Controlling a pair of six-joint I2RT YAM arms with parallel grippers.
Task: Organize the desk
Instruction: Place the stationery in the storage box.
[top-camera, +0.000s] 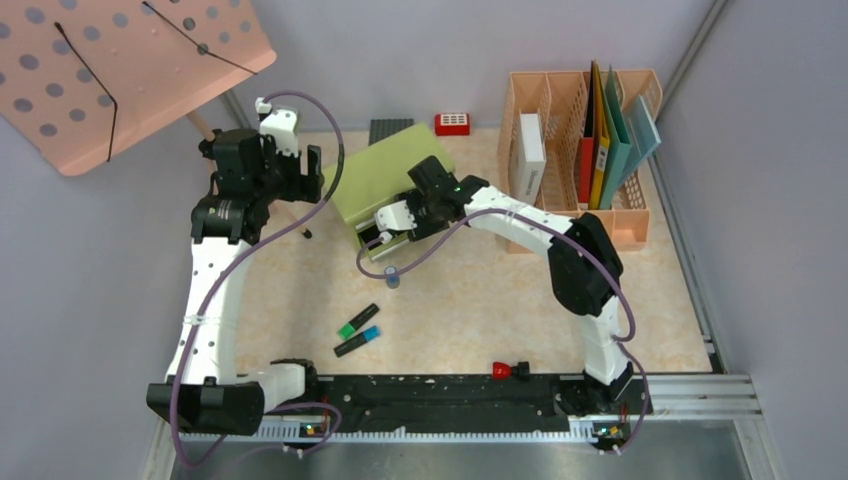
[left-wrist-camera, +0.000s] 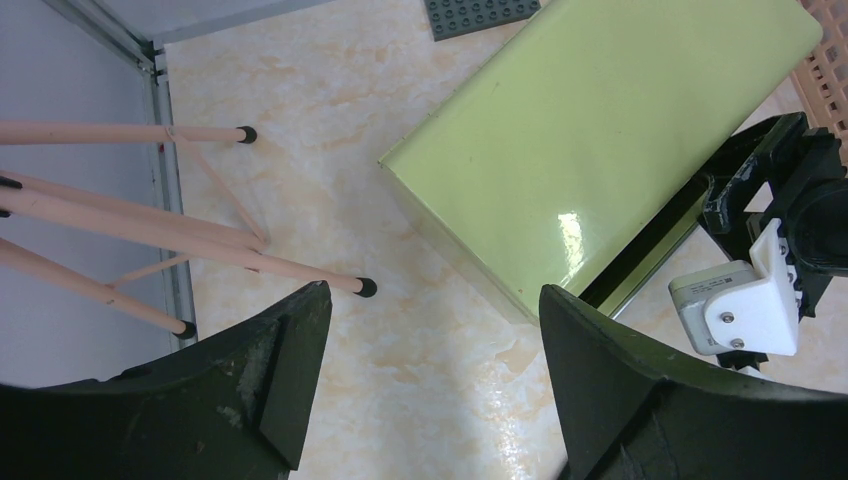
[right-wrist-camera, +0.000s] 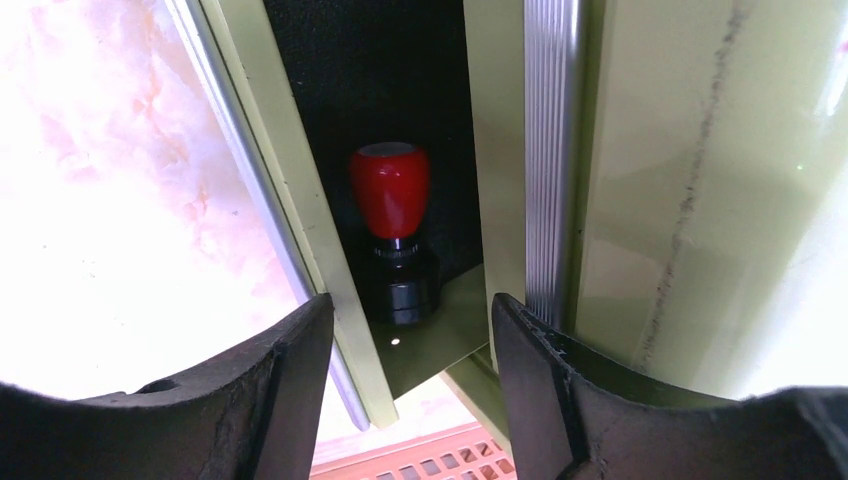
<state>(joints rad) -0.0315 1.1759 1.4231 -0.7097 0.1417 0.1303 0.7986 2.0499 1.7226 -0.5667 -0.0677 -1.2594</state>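
Desk (top-camera: 460, 310) drawer (right-wrist-camera: 440, 335): red stamp (right-wrist-camera: 393, 235) inside

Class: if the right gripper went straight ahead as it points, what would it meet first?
Most likely the red-handled black stamp in the open drawer of the pale green cabinet; depth is unclear.

The scene is enclosed by plain pale grey walls (top-camera: 430, 50), which are joined at the far right corner by a metal profile (top-camera: 699, 40). A peach perforated board (top-camera: 130, 60) is carried at a tilt on thin peach legs (left-wrist-camera: 120, 131) in the far left corner. Everything is evenly and brightly lit.
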